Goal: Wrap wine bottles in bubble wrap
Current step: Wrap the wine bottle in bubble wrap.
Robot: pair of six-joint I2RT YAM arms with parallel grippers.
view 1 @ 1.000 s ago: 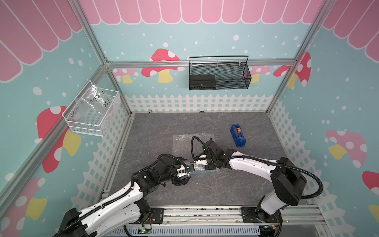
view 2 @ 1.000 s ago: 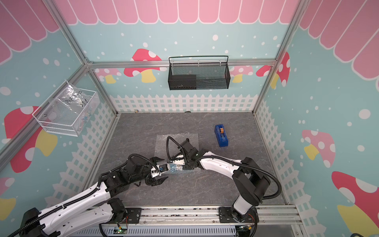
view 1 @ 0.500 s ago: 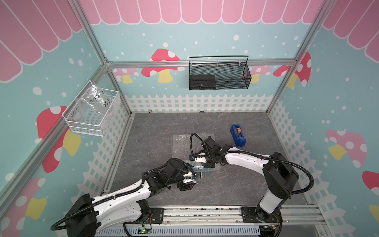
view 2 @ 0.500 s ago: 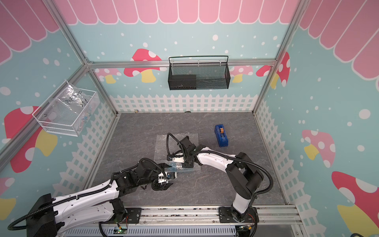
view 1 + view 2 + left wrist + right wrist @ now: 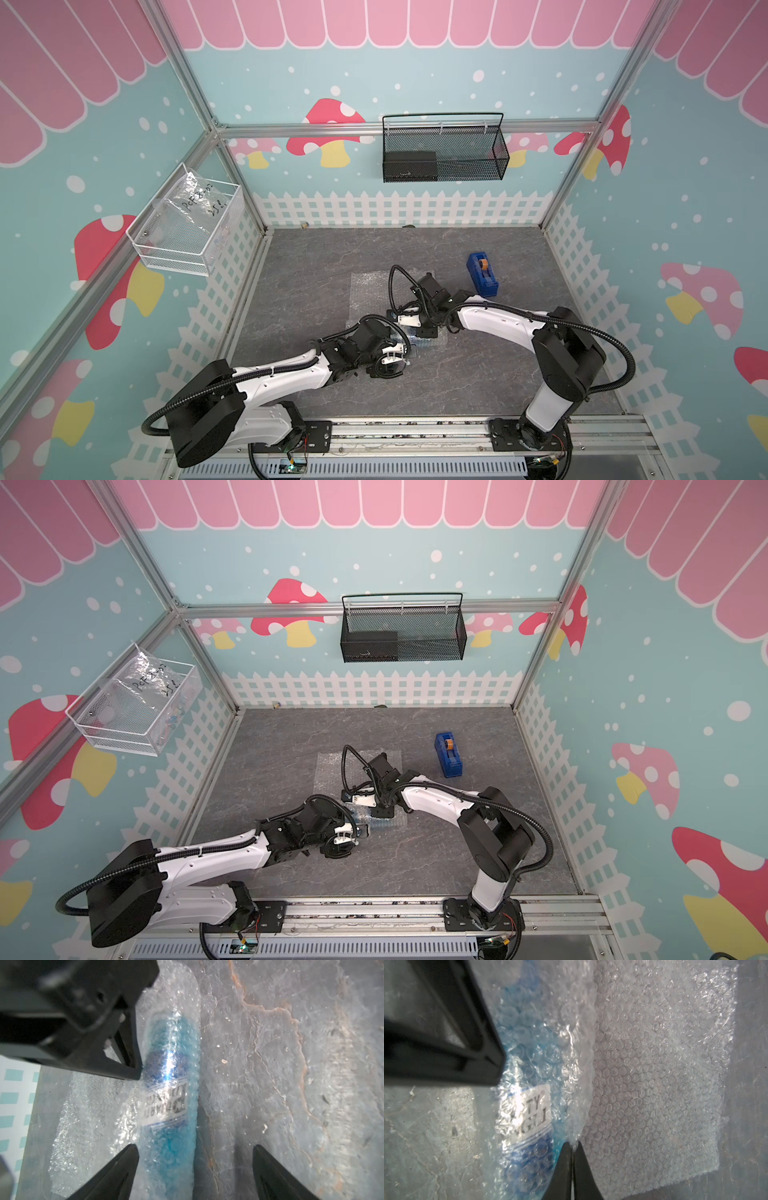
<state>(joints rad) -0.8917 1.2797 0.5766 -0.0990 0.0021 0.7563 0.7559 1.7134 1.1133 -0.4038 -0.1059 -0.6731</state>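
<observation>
The wine bottle (image 5: pixel 170 1084), blue liquid with a blue-white label, lies on its side rolled into the near end of the bubble wrap (image 5: pixel 654 1064). The rest of the sheet lies flat on the floor behind it (image 5: pixel 370 291). My right gripper (image 5: pixel 572 1144) is shut, pinching a fold of the wrap right beside the bottle (image 5: pixel 529 1105). My left gripper (image 5: pixel 195 1147) is open, its jaws straddling the wrapped bottle's end without touching it. In both top views the two grippers meet over the bundle (image 5: pixel 422 343) (image 5: pixel 380 823). The cap is hidden.
A blue tape dispenser (image 5: pixel 482 274) stands on the grey floor behind and right of the grippers. A black wire basket (image 5: pixel 442 149) hangs on the back wall. A white wire basket (image 5: pixel 187 232) with a crinkled clear bag hangs on the left wall.
My left arm has stretched to the right, bringing its open gripper up to the wrapped bottle. The right gripper has stayed at the wrap, barely shifting.
</observation>
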